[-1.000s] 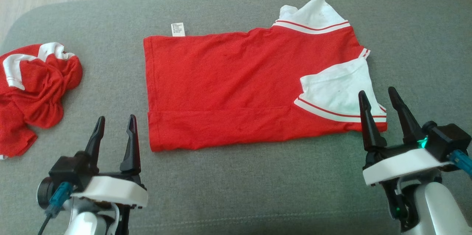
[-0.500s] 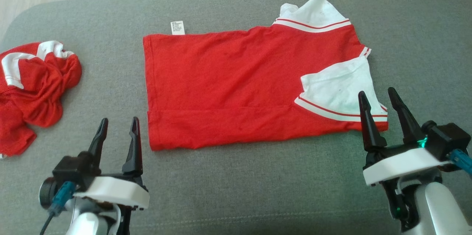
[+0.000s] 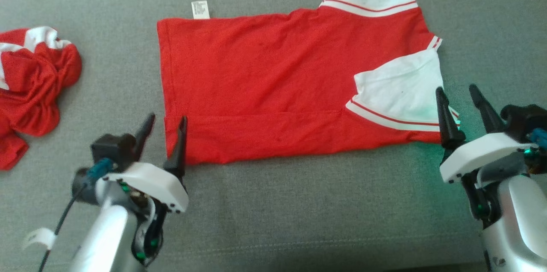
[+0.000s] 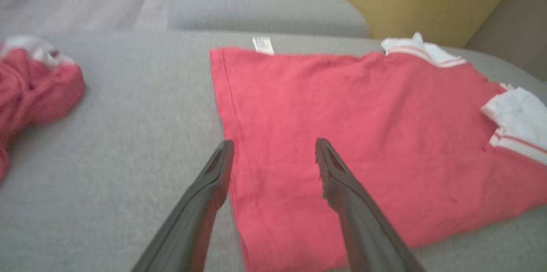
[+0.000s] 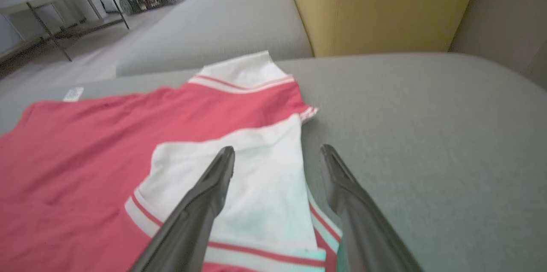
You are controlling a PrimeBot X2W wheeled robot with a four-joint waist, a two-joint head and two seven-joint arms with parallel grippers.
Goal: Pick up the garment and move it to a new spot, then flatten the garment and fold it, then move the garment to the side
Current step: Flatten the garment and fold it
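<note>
First, in the head view, the red garment (image 3: 265, 84) lies flat on the grey sofa cushion (image 3: 299, 220), its white sleeve (image 3: 401, 92) toward the right. The left gripper (image 3: 167, 118) stands open at the near left corner and the right gripper (image 3: 455, 88) open beside the sleeve. A crumpled red garment (image 3: 34, 84) sits well apart at the left. In the left wrist view, the spread fingers straddle the garment's side hem. In the right wrist view, the parted fingers frame the sleeve's outer edge, with a yellow cushion (image 5: 376, 3) behind.
</note>
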